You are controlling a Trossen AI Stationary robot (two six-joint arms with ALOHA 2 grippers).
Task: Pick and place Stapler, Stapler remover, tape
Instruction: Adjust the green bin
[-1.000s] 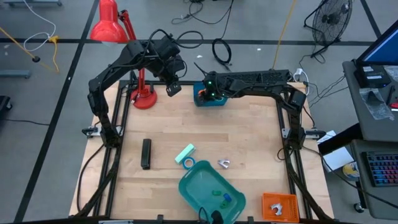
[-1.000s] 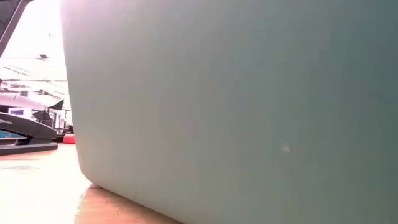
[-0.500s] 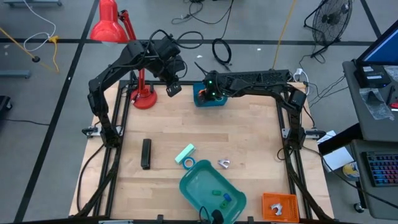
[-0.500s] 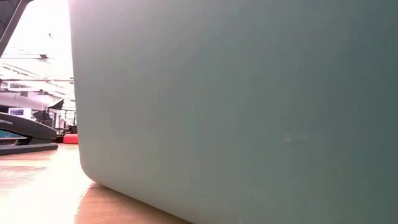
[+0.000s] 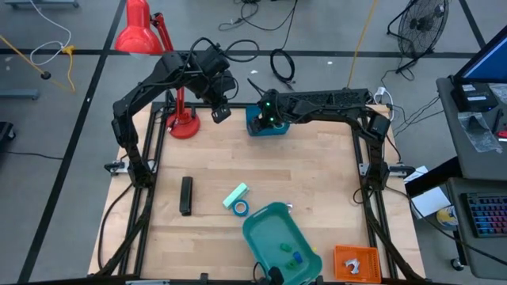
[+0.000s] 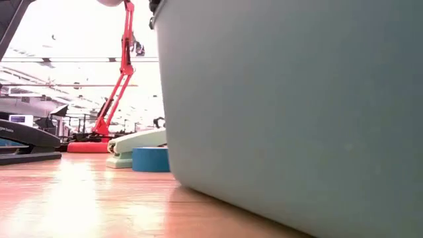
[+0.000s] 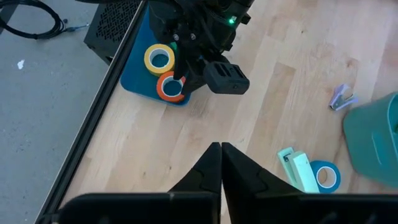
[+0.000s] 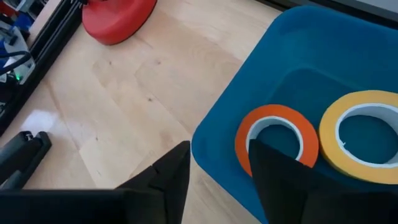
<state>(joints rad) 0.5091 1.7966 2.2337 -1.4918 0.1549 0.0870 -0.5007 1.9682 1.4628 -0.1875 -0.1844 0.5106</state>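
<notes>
The black stapler (image 5: pixel 185 195) lies flat on the table's left half. A blue tape roll (image 5: pixel 240 207) lies beside a mint-green block (image 5: pixel 236 194). The silver staple remover (image 7: pixel 341 98) lies close to the green bin (image 5: pixel 281 241). An orange tape roll (image 8: pixel 277 138) and a yellow one (image 8: pixel 364 134) lie flat in a blue tray (image 8: pixel 249 93) at the far edge. My right gripper (image 8: pixel 219 149) is open over the tray's corner, one finger outside its rim. My left gripper (image 7: pixel 221 148) hangs shut above the table's far left, holding nothing. My right gripper slants down from the table's right onto the blue tray. One finger (image 8: pixel 280 180) stands over the orange roll's near edge (image 8: pixel 252 146) and hides it. I cannot tell whether it touches the roll, which lies flat on the tray's floor.
A red desk lamp (image 5: pixel 183 123) stands at the far left corner. An orange holder (image 5: pixel 354 261) sits at the near right corner. In the low view the green bin's wall (image 6: pixel 297 119) fills the right side. Bare wood lies across the table's middle.
The green bin has slid toward the table's right and near edges and turned a little, though neither gripper is near it. In the low view its wall has drawn aside and uncovered the lamp, the mint-green block and the blue roll.
</notes>
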